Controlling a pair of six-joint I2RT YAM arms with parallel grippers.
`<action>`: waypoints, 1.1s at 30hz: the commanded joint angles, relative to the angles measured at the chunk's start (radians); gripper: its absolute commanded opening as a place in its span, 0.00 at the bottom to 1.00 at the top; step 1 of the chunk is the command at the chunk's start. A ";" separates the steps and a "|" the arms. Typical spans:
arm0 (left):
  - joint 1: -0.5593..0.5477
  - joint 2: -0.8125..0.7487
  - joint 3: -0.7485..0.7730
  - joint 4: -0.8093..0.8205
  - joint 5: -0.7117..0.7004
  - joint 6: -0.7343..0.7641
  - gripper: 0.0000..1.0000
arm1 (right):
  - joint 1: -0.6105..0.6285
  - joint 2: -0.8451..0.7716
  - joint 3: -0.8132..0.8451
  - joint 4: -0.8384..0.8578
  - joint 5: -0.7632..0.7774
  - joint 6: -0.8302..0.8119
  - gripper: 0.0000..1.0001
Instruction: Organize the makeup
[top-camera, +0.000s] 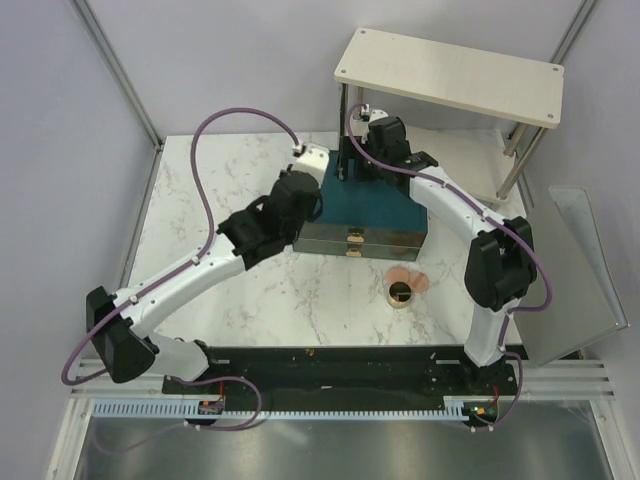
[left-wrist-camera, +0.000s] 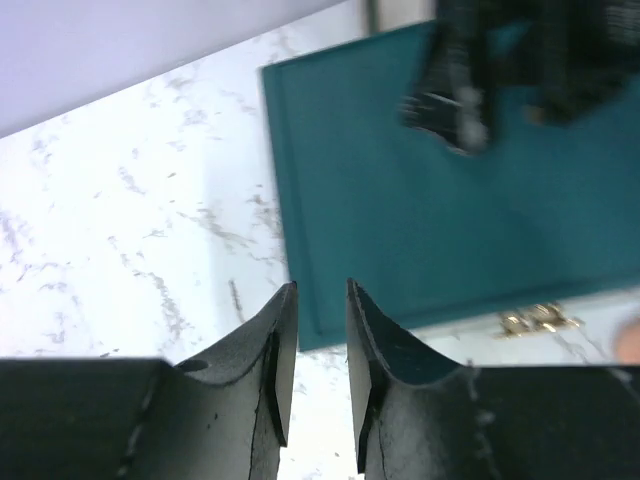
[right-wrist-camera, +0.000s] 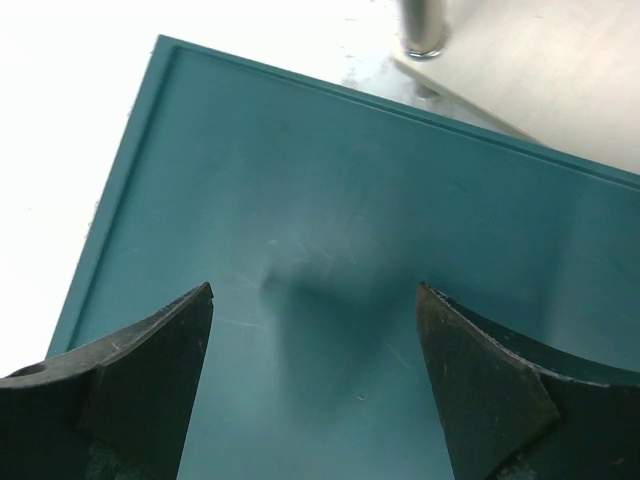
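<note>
**Left hand** (left-wrist-camera: 321, 295): fingers narrowly parted, nothing between them, poised above the left near corner of the teal box (left-wrist-camera: 450, 200). This position probably suits steadying the box or reaching its gold drawer handles (left-wrist-camera: 535, 320).

**Right hand** (right-wrist-camera: 315, 300): fingers wide apart and empty, hovering over the box's flat top beside the leg of the raised wooden shelf (top-camera: 450, 75).

**Makeup:** the gold-rimmed compact (top-camera: 400, 293) and two peach-pink pads (top-camera: 409, 278) lie clustered on the marble counter (top-camera: 250, 300), just near of the drawer front and toward the right. Neither hand is close to them. No tubes are visible, so sorting appears unfinished.
</note>
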 joint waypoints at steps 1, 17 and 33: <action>0.201 0.021 0.043 -0.106 0.156 -0.050 0.32 | -0.005 -0.056 0.014 -0.173 0.187 0.040 0.89; 0.441 0.262 0.161 -0.152 0.295 -0.111 0.30 | -0.111 -0.443 -0.245 -0.222 0.776 0.034 0.43; 0.600 0.360 0.244 -0.184 0.388 -0.139 0.28 | -0.221 -0.164 -0.308 -0.100 0.564 -0.007 0.00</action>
